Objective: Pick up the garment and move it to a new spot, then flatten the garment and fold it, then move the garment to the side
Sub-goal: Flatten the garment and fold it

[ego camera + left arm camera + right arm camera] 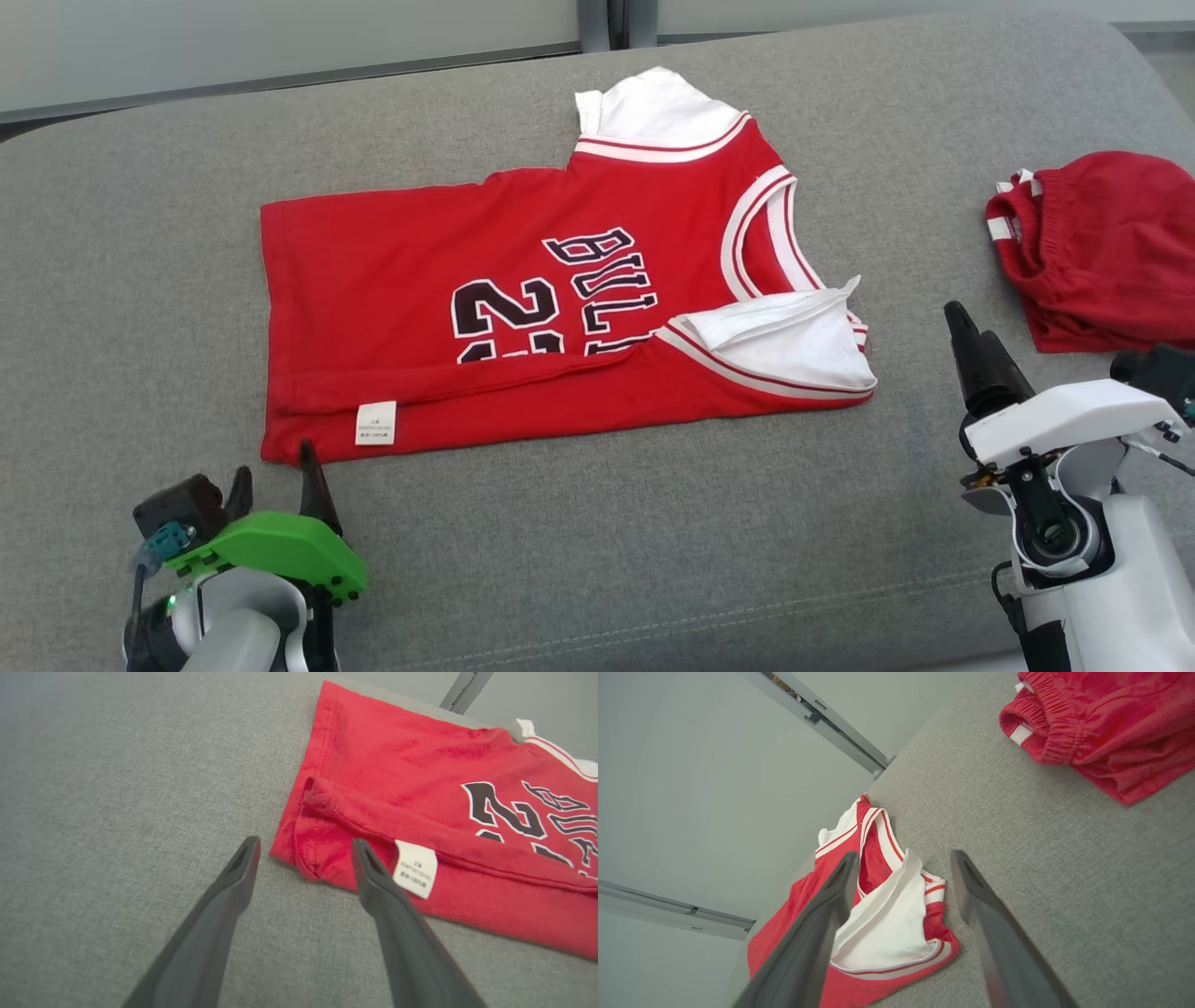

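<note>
- Across the middle of the grey fabric surface (pixel 653 523) lies the red jersey (pixel 523 280), flat, with its hem toward the robot's left and its neck end toward the right.
- Its near long edge is folded up over the front, and the fold covers the lower part of the black-and-white lettering and number.
- A white label (pixel 375 423) sits on that folded strip near the hem corner; the left wrist view shows the label (pixel 415 868) just beside the right-hand finger.
- One white sleeve sticks out at the far side of the jersey, and the other is folded over the front at the near right.
- The left gripper (pixel 275 462) sits at the jersey's near hem corner with its fingers spread wide and nothing between them.
- Seen from the left wrist, the left gripper (pixel 304 842) has one fingertip over the grey fabric and the other over the red jersey (pixel 420 765); whether that tip touches the cloth I cannot tell.
- The right gripper (pixel 971 336) stands to the right of the jersey, apart from it.
- Seen from the right wrist, the right gripper (pixel 904 855) has its fingers wide apart and empty, with the white sleeve of the jersey (pixel 896 933) beyond them.
- A pair of red shorts (pixel 1102 243) lies bunched at the far right, well apart from the jersey; the same shorts (pixel 1101 723) show at the top of the right wrist view.
</note>
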Tool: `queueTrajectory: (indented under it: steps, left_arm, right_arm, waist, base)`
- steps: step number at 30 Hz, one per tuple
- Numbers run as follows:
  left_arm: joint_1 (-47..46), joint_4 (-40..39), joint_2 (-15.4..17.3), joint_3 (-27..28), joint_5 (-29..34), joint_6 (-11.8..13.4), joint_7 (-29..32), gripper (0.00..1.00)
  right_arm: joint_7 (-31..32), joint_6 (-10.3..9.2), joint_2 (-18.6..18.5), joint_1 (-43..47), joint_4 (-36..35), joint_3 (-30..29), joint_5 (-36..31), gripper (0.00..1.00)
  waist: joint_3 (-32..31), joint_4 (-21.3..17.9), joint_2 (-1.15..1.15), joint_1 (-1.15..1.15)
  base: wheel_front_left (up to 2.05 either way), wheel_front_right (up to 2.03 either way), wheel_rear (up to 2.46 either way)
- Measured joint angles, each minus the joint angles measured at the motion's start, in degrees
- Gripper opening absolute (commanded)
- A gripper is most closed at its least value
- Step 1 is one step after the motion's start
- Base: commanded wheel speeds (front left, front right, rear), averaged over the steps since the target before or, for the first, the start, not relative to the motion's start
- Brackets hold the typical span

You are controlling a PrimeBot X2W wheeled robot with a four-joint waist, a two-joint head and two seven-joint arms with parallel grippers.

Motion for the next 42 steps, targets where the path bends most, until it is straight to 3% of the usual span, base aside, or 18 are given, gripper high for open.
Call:
queueTrajectory:
  steps: [8,10,12,16,25,28,34,38,41,42]
  left_arm:
    - [1.65,-2.8,-4.6,6.53,-11.58,-0.92,5.23,1.0]
    - [1.63,-2.27,-5.19,8.53,-13.9,-0.86,5.97,0.89]
    - [1.59,-1.14,-5.71,10.39,-16.15,-0.73,6.57,0.72]
    - [0.97,0.21,-5.94,12.38,-18.14,-0.82,6.54,0.56]
    - [-1.63,3.02,-6.39,14.21,-19.87,-3.2,5.83,0.61]
    - [-2.46,4.04,-6.57,14.46,-20.11,-4.11,5.46,0.71]
    - [-3.44,4.38,-7.3,15.07,-21.64,-5.54,5.19,0.75]
    - [-3.68,4.94,-7.4,15.3,-21.92,-5.57,5.05,0.38]
    - [-3.99,5.94,-7.48,15.71,-21.99,-6.22,4.38,0.02]
    - [-4.25,6.22,-7.62,15.91,-22.19,-6.61,4.08,0.0]
  right_arm:
    - [-0.52,0.0,-0.02,0.31,0.82,1.46,1.07,1.0]
    - [-0.55,0.0,0.0,0.3,0.98,1.81,1.27,1.0]
    - [-0.56,0.0,-0.02,0.26,1.1,2.05,1.36,1.0]
    - [-0.55,0.0,-0.01,0.05,1.13,2.38,1.36,1.0]
    - [-0.2,0.0,-0.02,0.02,1.07,1.98,0.91,1.0]
    - [0.0,0.0,-0.01,0.02,1.12,2.21,0.91,1.0]
    - [-0.08,0.0,-0.01,-0.01,1.33,2.43,0.91,1.0]
    - [-0.1,0.0,-0.01,-0.25,1.67,2.63,0.91,1.0]
    - [0.0,0.0,-0.02,-0.59,2.45,3.09,1.31,1.0]
    - [0.01,0.0,-0.01,-0.59,2.99,3.23,1.58,1.0]
  waist:
    - [0.0,-0.53,0.0,0.0]
    - [0.31,-0.86,0.0,0.0]
    - [0.65,-1.24,0.0,0.0]
    - [1.16,-1.92,0.0,0.0]
    - [2.5,-3.04,0.0,0.0]
    - [2.72,-3.1,0.0,0.0]
    - [3.08,-2.87,0.0,0.0]
    - [3.22,-2.72,0.0,0.0]
    - [3.39,-2.73,0.0,0.0]
    - [3.48,-2.71,0.0,0.0]
  base:
    - [0.0,0.0,0.0]
    - [0.0,0.0,0.0]
    - [0.0,0.0,0.0]
    - [0.0,0.0,0.0]
    - [0.0,0.0,0.0]
    - [0.0,0.0,0.0]
    - [0.0,0.0,0.0]
    - [0.0,0.0,0.0]
    - [0.0,0.0,0.0]
    - [0.0,0.0,0.0]
